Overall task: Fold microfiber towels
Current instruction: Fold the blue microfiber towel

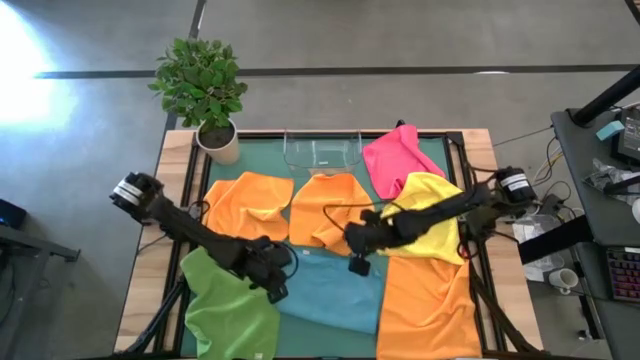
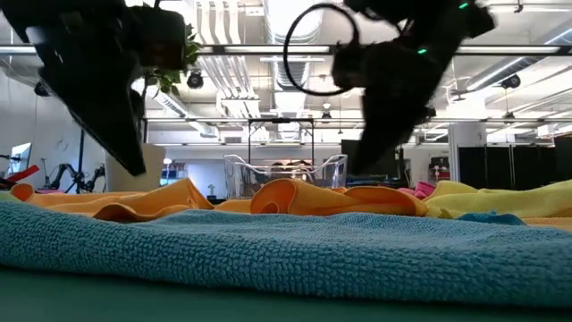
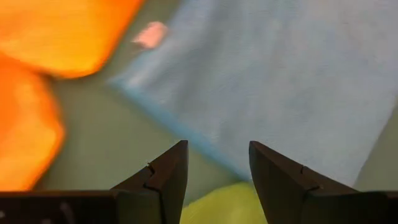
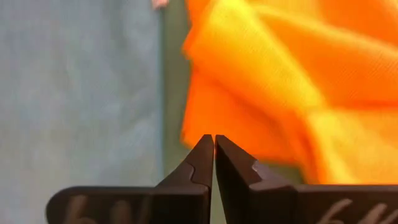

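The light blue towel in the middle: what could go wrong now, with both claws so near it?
1. The right claw is shut with no cloth between its tips, so it may lift nothing.
2. The light blue towel lies against the orange towel and green towel; the open left claw might pinch two.

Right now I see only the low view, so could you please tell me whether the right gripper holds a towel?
Observer: No. The right gripper is shut, fingertips meeting on nothing, at the bare strip between the light blue towel and an orange towel.
Operator: And the left gripper, please?
Observer: The left gripper is open and empty, near the light blue towel's corner, with the green towel just below it.
Operator: Where is the pink towel?
Observer: The pink towel lies bunched at the far edge, beside the clear tray.
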Robot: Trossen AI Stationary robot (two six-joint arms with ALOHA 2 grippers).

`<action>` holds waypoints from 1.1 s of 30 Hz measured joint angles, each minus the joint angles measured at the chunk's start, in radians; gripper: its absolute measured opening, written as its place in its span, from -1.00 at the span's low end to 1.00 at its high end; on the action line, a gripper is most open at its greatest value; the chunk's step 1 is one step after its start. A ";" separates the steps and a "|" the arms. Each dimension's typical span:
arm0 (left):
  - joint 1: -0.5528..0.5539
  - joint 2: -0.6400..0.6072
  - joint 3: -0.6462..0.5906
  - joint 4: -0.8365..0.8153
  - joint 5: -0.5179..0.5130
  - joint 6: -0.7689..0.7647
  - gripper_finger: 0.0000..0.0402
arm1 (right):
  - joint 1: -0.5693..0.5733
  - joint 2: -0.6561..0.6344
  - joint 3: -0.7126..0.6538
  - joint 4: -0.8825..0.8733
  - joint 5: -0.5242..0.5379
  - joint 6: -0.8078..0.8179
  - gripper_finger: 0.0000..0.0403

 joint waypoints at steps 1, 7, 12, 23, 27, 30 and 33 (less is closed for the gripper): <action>0.000 -0.016 0.006 -0.040 -0.011 -0.013 -0.23 | -0.023 0.000 -0.002 0.023 -0.026 -0.014 -0.96; -0.001 -0.118 -0.002 -0.181 -0.055 -0.017 -0.23 | -0.116 0.020 -0.010 0.131 -0.137 -0.067 -0.96; -0.001 -0.190 -0.003 -0.252 -0.108 -0.013 -0.23 | -0.139 0.116 -0.011 0.263 -0.236 -0.046 -0.96; 0.001 -0.307 -0.006 -0.293 -0.188 0.116 -0.23 | -0.200 0.225 0.020 0.304 -0.162 0.020 -0.96; 0.002 -0.320 -0.007 -0.294 -0.217 0.178 -0.23 | -0.255 0.229 0.020 0.300 -0.089 0.036 -0.96; 0.002 -0.322 -0.007 -0.295 -0.229 0.240 -0.23 | -0.300 0.229 0.037 0.271 -0.043 0.036 -0.96; 0.002 -0.322 -0.014 -0.293 -0.235 0.293 -0.23 | -0.340 0.229 0.066 0.218 0.021 0.034 -0.96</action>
